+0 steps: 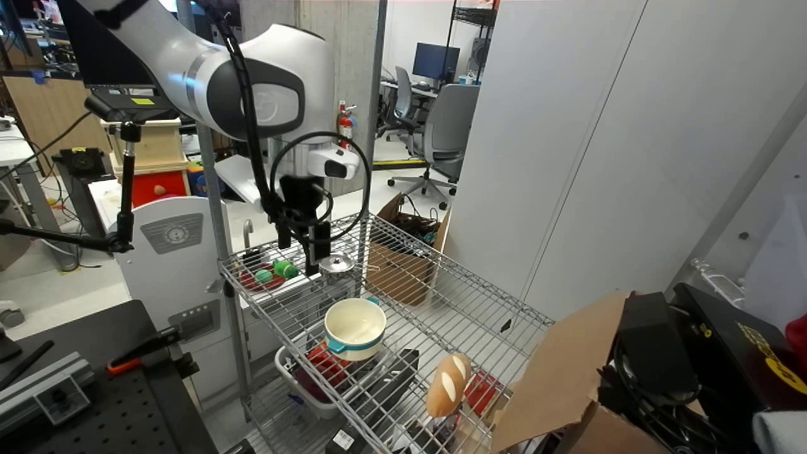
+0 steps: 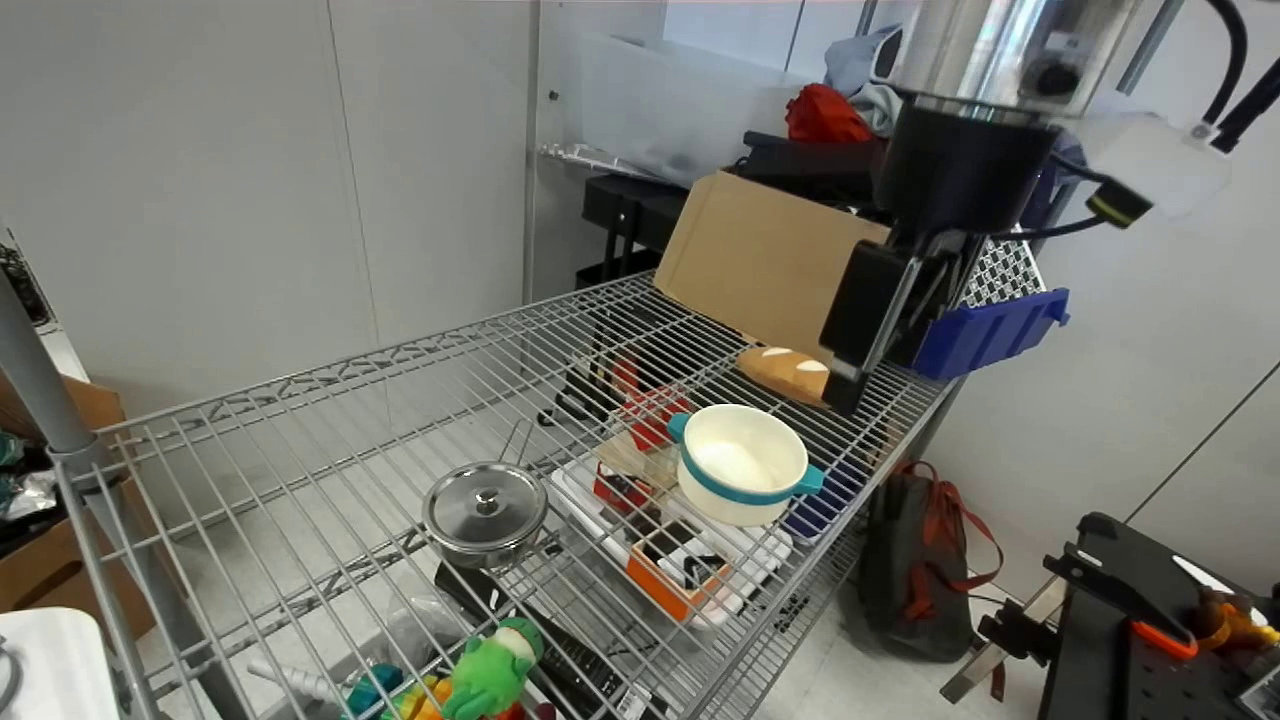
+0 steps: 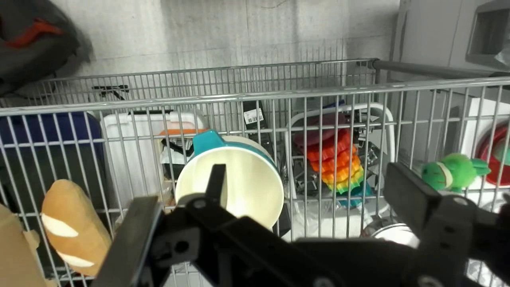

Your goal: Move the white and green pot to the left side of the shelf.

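The cream-white pot with a teal band and handles stands upright on the wire shelf in both exterior views. It also shows in the wrist view. The silver wire shelf fills the middle of both exterior views and shows in the wrist view. My gripper is above the shelf, fingers down, apart from the pot; it also shows in an exterior view. In the wrist view the gripper is wide open and empty, with one finger overlapping the pot's inside.
A lidded metal pan and a green toy are on the shelf. A toy bread loaf lies near a cardboard box flap. Metal corner posts rise at the shelf's end.
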Controlling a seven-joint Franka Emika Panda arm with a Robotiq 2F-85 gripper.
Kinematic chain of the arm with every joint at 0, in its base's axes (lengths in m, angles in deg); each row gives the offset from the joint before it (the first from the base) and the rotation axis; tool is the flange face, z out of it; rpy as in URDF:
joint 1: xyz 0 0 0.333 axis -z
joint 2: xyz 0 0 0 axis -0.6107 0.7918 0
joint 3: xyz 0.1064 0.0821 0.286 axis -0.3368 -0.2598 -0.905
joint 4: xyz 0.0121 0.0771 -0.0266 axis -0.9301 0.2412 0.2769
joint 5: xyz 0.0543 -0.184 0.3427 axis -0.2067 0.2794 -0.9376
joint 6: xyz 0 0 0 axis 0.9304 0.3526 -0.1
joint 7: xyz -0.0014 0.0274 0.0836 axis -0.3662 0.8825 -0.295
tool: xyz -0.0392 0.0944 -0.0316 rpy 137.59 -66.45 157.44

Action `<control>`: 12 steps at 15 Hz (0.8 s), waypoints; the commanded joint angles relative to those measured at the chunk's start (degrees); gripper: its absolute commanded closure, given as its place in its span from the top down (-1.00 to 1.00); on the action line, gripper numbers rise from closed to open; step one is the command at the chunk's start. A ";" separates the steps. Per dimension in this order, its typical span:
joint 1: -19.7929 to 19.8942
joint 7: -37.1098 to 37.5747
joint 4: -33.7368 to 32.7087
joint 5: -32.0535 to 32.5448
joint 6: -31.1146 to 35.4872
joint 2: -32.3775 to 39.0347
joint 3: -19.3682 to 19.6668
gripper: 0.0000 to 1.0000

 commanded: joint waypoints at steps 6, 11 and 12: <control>-1.91 1.03 -5.76 4.20 5.43 13.40 2.00 1.00; -4.04 1.87 -11.36 8.60 9.11 20.62 4.83 1.00; -4.45 1.82 -12.44 9.04 9.60 21.73 5.24 1.00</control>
